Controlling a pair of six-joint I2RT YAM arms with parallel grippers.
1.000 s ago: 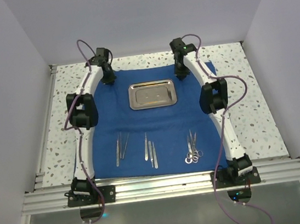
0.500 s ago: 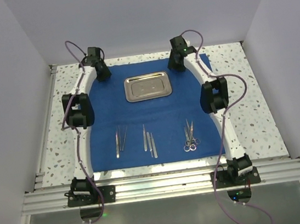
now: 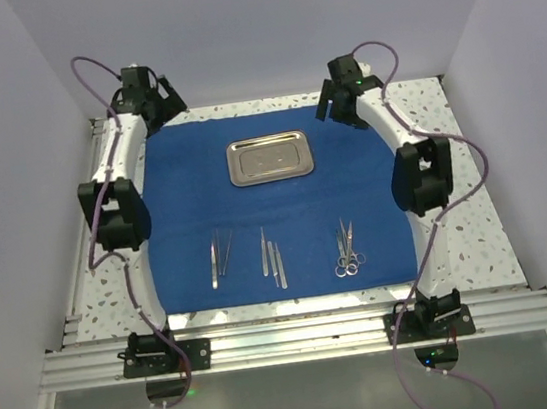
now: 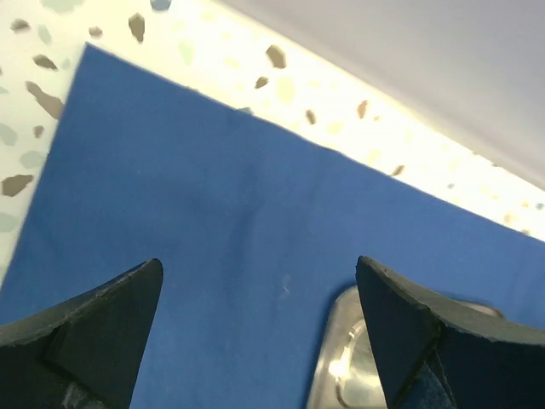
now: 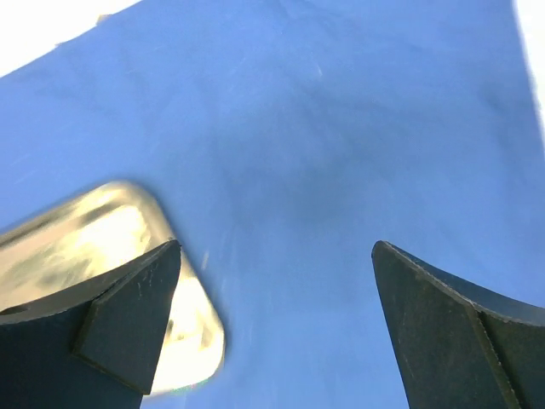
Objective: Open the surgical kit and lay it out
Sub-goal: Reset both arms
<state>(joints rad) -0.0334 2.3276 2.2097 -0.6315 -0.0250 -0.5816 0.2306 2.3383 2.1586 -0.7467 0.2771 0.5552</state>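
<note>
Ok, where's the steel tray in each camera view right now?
Top external: steel tray at centre, on the far half of the blue cloth.
Left wrist: steel tray at the bottom edge, right of centre, cut off.
Right wrist: steel tray at lower left, blurred.
Shared landmark: the blue cloth under it.
</note>
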